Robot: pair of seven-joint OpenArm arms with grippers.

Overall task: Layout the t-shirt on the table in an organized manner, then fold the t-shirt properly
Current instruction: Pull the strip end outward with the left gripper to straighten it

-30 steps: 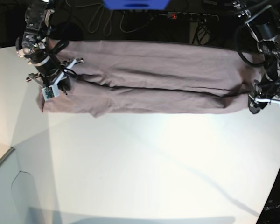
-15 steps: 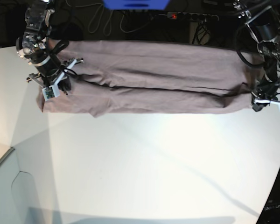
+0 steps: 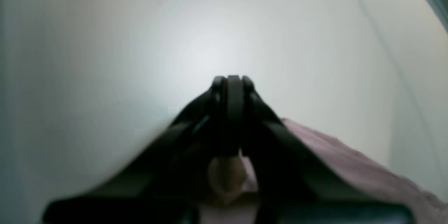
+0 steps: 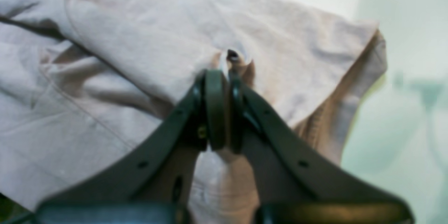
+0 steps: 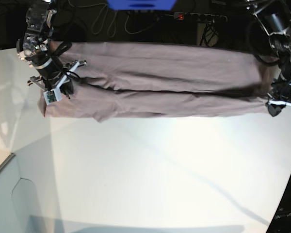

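We see the white tabletop point(image 5: 150, 170) carrying the t-shirt point(image 5: 155, 80), stretched in a long band along its far edge. The left hand point(image 5: 276, 108) and right hand point(image 5: 56, 92), both clenched, pinch fabric at opposite ends.

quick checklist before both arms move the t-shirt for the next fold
1. Right gripper shut on the t-shirt: ok, a pinch of fabric pokes out between the closed fingers.
2. Left gripper shut: ok. Cloth actually caught: cannot tell, the tips show nothing between them, though fabric bunches lower down.
3. Grippers at opposite ends of the shirt: ok in the base view.
4. Shirt flat between them: not ok, a long dark crease runs along its length.
5. Table in front of the shirt bare for a fold: ok.
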